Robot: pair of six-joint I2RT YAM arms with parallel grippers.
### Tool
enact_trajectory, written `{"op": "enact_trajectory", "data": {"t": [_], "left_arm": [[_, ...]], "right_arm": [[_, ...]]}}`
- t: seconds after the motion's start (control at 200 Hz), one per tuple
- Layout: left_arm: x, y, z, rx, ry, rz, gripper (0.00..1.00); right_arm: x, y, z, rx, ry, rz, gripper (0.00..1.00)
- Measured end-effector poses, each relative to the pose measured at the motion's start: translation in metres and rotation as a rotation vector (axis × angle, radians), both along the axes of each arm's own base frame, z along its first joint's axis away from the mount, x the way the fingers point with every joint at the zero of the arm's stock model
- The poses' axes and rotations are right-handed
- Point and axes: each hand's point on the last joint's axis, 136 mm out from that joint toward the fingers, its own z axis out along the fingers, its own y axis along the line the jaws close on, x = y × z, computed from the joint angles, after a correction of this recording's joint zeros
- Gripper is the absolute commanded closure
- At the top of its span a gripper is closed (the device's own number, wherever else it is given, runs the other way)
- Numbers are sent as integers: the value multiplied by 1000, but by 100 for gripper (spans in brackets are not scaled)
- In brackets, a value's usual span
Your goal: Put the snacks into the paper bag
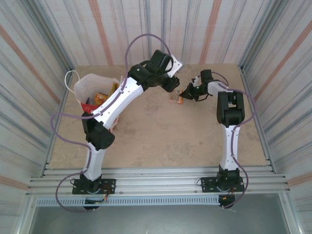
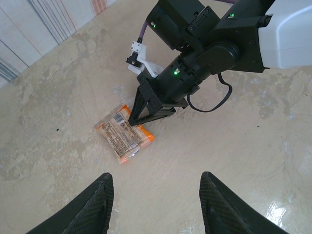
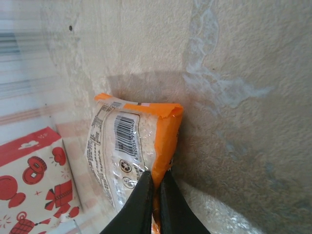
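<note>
Beige mottled table (image 1: 161,141), orange snack pkt (image 2: 125,134) far-centre, paper bag (image 1: 89,86) at far-left

The paper bag (image 1: 87,84) stands at the far left of the table (image 1: 161,141), with other snacks (image 1: 101,97) inside. To its right, a snack packet (image 2: 124,132) lies between the left gripper (image 2: 153,195) and the right gripper (image 2: 131,122), which pinches the packet's edge.

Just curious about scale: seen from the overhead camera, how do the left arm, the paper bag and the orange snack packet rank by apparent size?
Largest: left arm, stretched across the table.
Next: paper bag, partly hidden behind that arm.
Smallest: orange snack packet, far smaller than the bag.
</note>
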Motion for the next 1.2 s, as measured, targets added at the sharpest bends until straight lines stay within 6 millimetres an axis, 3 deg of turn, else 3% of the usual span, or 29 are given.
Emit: {"op": "enact_trajectory", "data": {"t": [0.22, 0.361, 0.661, 0.947, 1.197], "left_arm": [[-1, 2, -3, 13, 8, 5, 49], [-4, 5, -4, 14, 19, 10, 49], [-34, 21, 7, -62, 93, 42, 48], [-69, 25, 31, -261, 134, 41, 49], [-83, 14, 36, -412, 164, -6, 47]], "right_arm": [[-3, -4, 4, 0, -8, -6, 99], [-15, -12, 27, 2, -37, -18, 100], [-49, -28, 134, 43, -269, -33, 100], [-112, -35, 223, 136, -493, 19, 100], [-160, -37, 288, 220, -711, 98, 100]]}}
